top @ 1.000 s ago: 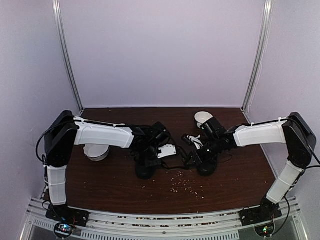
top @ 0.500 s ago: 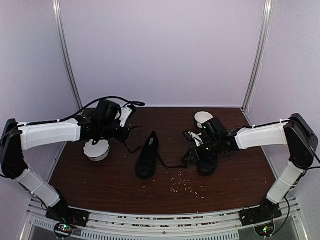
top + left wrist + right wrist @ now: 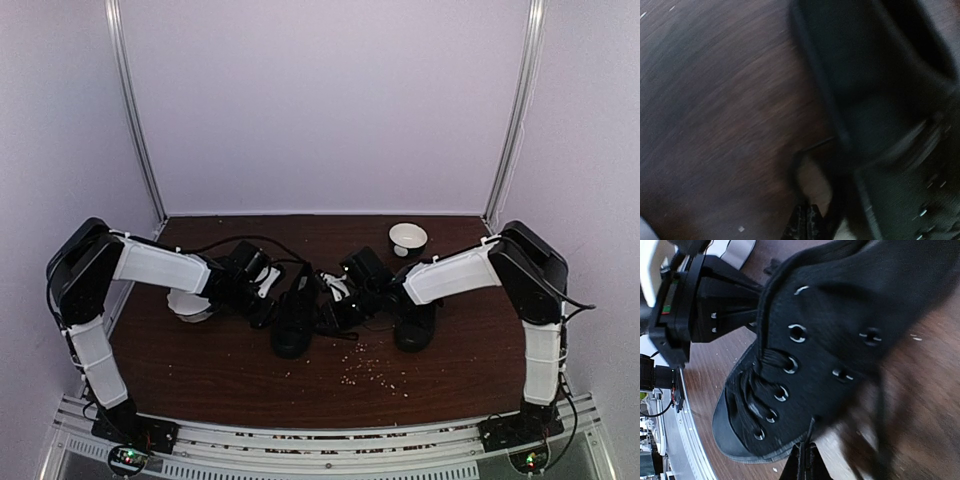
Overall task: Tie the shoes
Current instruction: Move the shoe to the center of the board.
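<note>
Left gripper (image 3: 260, 292) and right gripper (image 3: 340, 292), both pinched closed, flank one all-black lace-up sneaker (image 3: 291, 335). Its long axis runs near-to-far between them, toe at the near end.

Black sneaker (image 3: 290, 338) — its twin (image 3: 414, 330) nearby — both upright, untied

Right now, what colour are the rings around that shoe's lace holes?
Silvery eyelets on the black sneaker; the right wrist view shows them best.
</note>
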Robot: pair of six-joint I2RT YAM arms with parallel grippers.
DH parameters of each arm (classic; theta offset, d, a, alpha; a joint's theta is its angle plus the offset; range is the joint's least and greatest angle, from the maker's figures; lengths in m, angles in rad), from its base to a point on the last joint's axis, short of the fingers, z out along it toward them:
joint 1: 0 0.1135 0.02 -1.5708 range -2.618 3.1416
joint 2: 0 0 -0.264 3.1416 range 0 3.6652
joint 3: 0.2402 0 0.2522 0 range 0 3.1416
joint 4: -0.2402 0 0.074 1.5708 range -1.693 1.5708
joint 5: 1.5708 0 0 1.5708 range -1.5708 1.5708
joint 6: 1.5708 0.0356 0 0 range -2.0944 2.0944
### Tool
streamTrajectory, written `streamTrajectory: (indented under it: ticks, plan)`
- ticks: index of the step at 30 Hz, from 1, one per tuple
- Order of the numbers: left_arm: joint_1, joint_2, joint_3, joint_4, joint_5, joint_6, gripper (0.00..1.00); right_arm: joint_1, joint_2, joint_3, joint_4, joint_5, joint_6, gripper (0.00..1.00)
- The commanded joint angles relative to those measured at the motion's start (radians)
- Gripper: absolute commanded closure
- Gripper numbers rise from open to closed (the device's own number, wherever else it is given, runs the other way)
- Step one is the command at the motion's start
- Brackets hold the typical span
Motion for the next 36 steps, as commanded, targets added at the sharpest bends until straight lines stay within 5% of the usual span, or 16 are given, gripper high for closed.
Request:
streamTrajectory:
  ticks: [1, 16, 30, 36]
  plan:
    - [-0.064, 0.061, 0.076, 0.032, 0.112, 0.027, 1.0, 0.027, 0.046, 0.056, -0.03, 0.027, 0.008, 1.0]
    - [-0.23, 0.032, 0.078, 0.013, 0.254, -0.011, 1.0, 0.044, -0.181, -0.151, -0.091, 0.052, -0.04, 1.0]
    - [-0.227, -0.267, 0.0, -0.05, 0.093, 0.047, 1.0, -0.079, -0.554, -0.343, -0.204, 0.061, -0.114, 1.0]
    - [-0.23, -0.421, -0.046, 0.063, 0.227, 0.154, 1.0, -0.13, -0.711, -0.303, -0.243, -0.044, -0.168, 1.0]
